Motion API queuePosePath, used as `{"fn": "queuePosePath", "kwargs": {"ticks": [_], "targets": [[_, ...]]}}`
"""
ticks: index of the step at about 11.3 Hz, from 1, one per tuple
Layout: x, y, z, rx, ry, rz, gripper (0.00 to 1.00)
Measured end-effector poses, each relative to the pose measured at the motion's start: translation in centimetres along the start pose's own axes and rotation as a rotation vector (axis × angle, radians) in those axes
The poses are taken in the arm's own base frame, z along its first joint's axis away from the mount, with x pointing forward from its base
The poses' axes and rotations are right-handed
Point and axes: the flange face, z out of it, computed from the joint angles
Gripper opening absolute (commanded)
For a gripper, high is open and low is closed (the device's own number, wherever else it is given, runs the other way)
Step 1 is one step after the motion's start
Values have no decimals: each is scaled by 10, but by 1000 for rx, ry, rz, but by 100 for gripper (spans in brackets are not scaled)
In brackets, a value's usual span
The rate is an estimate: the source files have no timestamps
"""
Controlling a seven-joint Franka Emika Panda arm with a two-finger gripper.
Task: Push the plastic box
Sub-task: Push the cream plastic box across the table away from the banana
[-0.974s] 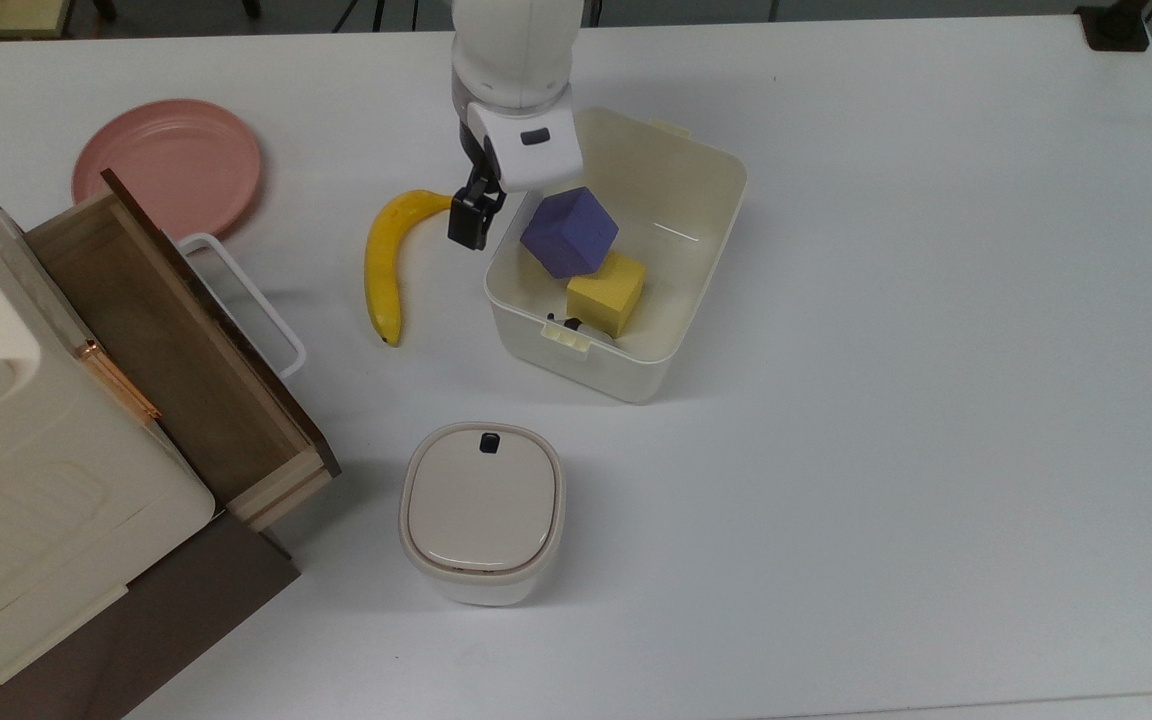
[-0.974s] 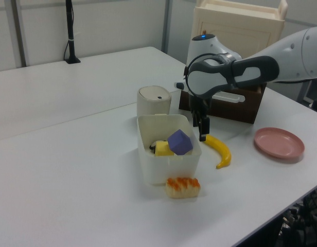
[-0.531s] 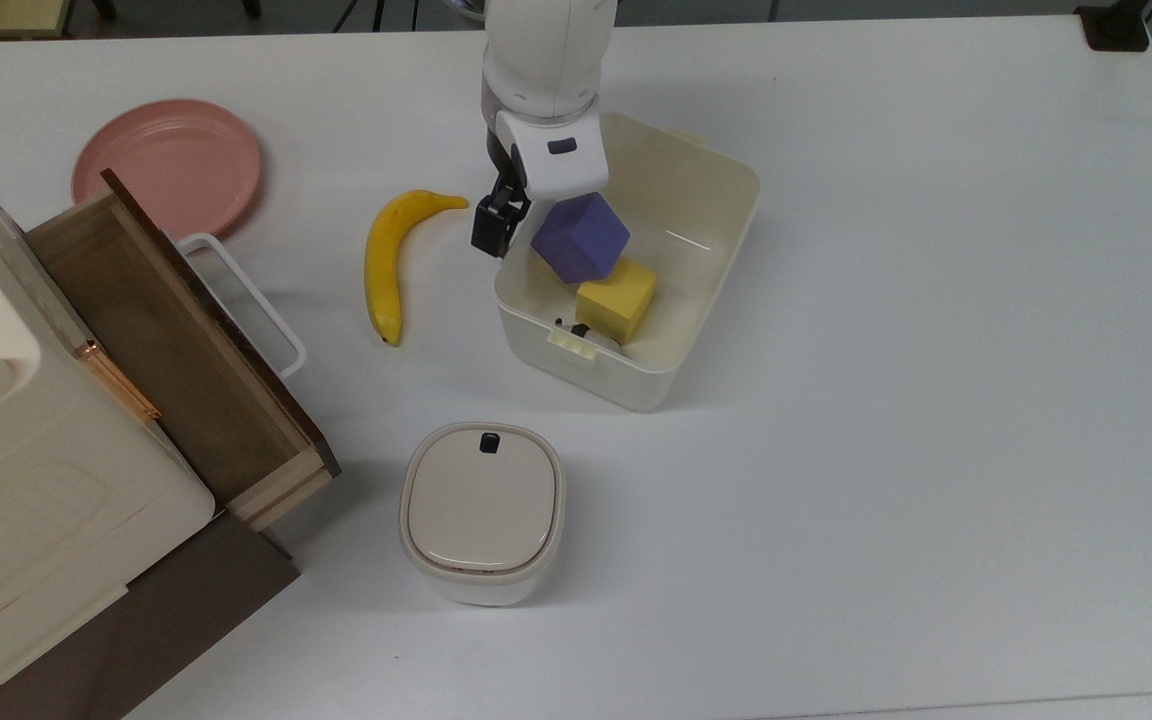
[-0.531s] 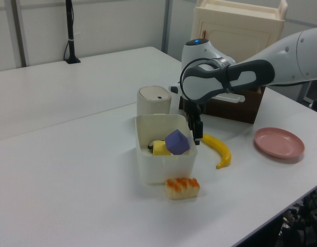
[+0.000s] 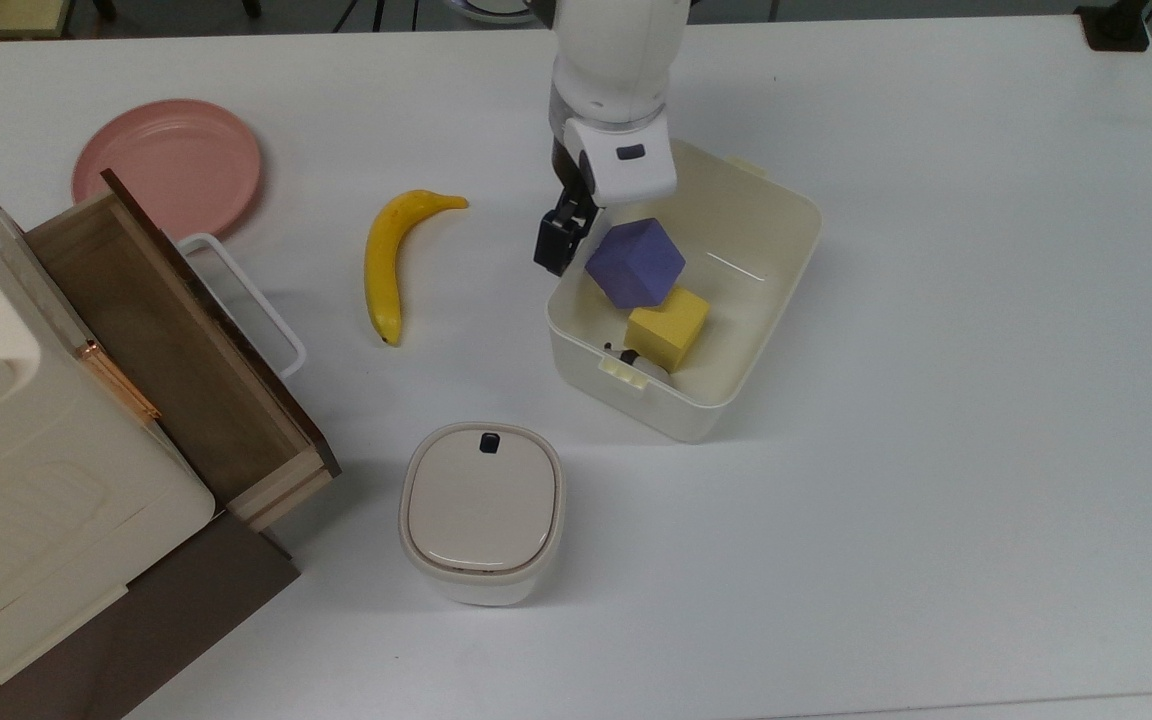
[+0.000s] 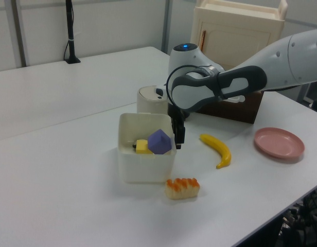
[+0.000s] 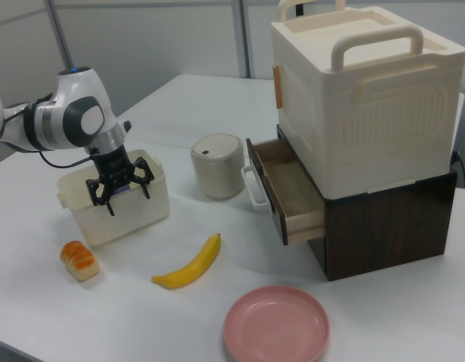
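The gripper [image 5: 554,243] (fingers spread) is pointed down against the box's [image 5: 778,300] long wall. The box, mid-table, is laid diagonally, toward the top view's upper right.

bench [image 5: 936,500]: white, wide | wall [image 6: 112,23]: pale panels with grey frames behind it | black stand [image 6: 71,36]: upright at the far corner of the bench | light: even, soft

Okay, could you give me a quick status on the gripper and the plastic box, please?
Gripper open, against plastic box side wall. Box upright on table, blocks inside. Path on the top view's right free; bread roll beside box.
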Motion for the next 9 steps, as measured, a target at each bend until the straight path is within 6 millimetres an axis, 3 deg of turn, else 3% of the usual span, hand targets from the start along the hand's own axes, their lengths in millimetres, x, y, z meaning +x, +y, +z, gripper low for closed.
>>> {"fn": "queuePosePath", "kwargs": {"ticks": [4, 9], "targets": [[38, -2, 2, -57, 77, 30, 100], [68, -7, -3, -71, 105, 28, 100]]}}
